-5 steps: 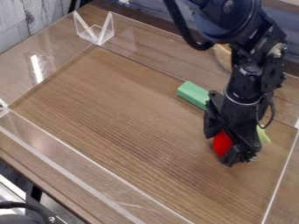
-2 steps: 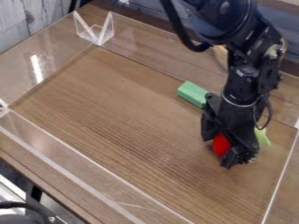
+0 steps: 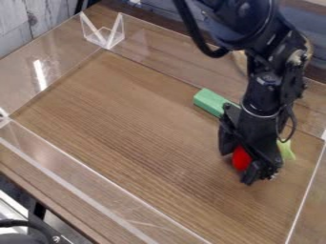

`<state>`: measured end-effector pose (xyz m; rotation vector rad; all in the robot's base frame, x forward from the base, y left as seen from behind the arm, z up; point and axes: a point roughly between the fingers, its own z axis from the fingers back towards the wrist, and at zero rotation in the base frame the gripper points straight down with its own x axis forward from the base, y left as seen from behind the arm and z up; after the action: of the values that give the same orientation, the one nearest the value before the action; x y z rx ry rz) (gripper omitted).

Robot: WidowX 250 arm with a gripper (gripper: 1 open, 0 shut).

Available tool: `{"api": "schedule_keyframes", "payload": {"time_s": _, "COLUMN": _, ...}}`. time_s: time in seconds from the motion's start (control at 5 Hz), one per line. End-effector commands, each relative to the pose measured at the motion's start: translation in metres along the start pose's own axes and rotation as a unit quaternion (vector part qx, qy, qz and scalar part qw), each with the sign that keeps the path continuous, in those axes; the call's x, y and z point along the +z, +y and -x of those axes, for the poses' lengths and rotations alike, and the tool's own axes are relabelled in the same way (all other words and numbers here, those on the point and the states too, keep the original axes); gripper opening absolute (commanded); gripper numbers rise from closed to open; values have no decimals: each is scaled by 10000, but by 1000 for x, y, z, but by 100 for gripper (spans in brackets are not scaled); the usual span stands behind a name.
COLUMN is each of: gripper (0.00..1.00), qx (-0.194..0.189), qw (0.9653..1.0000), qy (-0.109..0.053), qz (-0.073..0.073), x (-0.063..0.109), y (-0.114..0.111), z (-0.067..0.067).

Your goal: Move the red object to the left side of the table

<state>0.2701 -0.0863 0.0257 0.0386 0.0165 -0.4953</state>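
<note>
The red object lies on the table at the right, near the front right wall. Only part of its red body shows between the black fingers. My gripper points straight down over it, lowered to the tabletop, with its jaws open on either side of the red object. I cannot tell whether the fingers touch it. The black arm rises from there to the top of the view.
A flat green block lies just behind the gripper, and a second green piece shows at its right. Clear acrylic walls border the table. A clear stand sits at the far left corner.
</note>
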Motion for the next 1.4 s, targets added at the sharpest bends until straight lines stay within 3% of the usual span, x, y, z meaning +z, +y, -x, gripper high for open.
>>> {"api": "schedule_keyframes", "payload": {"time_s": 0.0, "gripper": 100, "qx": 151, "qw": 9996, "qy": -231, "qz": -26, "x": 12, "y": 5, "z": -4}}
{"api": "schedule_keyframes", "payload": {"time_s": 0.2, "gripper": 0, "qx": 193, "qw": 9995, "qy": -239, "qz": -12, "x": 9, "y": 8, "z": -4}}
{"api": "schedule_keyframes", "payload": {"time_s": 0.8, "gripper": 0, "qx": 670, "qw": 9972, "qy": -308, "qz": 132, "x": 38, "y": 27, "z": 7}}
{"api": "schedule_keyframes", "payload": {"time_s": 1.0, "gripper": 0, "qx": 951, "qw": 9947, "qy": -385, "qz": 56, "x": 66, "y": 50, "z": 17}}
{"api": "schedule_keyframes", "payload": {"time_s": 1.2, "gripper": 0, "qx": 1488, "qw": 9874, "qy": -526, "qz": -125, "x": 108, "y": 99, "z": 32}}
